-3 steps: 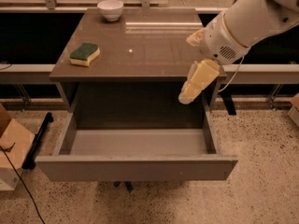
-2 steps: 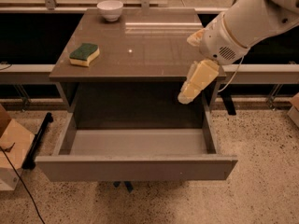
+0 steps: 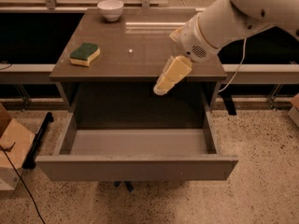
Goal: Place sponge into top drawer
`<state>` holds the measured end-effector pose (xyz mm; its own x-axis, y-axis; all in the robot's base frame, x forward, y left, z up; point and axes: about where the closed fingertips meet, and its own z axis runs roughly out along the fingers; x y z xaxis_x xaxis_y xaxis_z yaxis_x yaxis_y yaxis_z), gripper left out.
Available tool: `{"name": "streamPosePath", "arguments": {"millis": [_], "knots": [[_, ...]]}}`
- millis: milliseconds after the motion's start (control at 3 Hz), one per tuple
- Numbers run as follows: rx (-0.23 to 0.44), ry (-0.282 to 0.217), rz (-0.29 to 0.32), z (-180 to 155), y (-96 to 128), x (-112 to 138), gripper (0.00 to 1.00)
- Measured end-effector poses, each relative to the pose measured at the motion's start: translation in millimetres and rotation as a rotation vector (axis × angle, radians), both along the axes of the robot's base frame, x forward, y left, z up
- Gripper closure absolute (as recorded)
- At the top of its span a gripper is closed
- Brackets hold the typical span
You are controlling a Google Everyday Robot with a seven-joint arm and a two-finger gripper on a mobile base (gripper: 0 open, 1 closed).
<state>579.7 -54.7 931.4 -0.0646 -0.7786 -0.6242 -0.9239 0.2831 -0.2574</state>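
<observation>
The sponge (image 3: 85,53) lies on the left of the cabinet top (image 3: 140,55), well apart from the gripper (image 3: 160,87) hanging empty above the open top drawer (image 3: 135,168), its jaws wide open, so it should cross left and come down squarely.

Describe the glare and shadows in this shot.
Camera view: pale glare streaks the tabletop behind the gripper, which hangs at the table's front edge above the open top drawer; the recess under the tabletop lies in deep shadow; the sponge at left is evenly lit.
</observation>
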Motion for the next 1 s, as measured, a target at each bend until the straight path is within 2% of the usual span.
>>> {"name": "streamPosePath", "arguments": {"millis": [667, 1000], "knots": [[0.128, -0.024, 0.018, -24, 54, 82, 0.00], [0.158, -0.013, 0.038, -38, 82, 114, 0.00]]}}
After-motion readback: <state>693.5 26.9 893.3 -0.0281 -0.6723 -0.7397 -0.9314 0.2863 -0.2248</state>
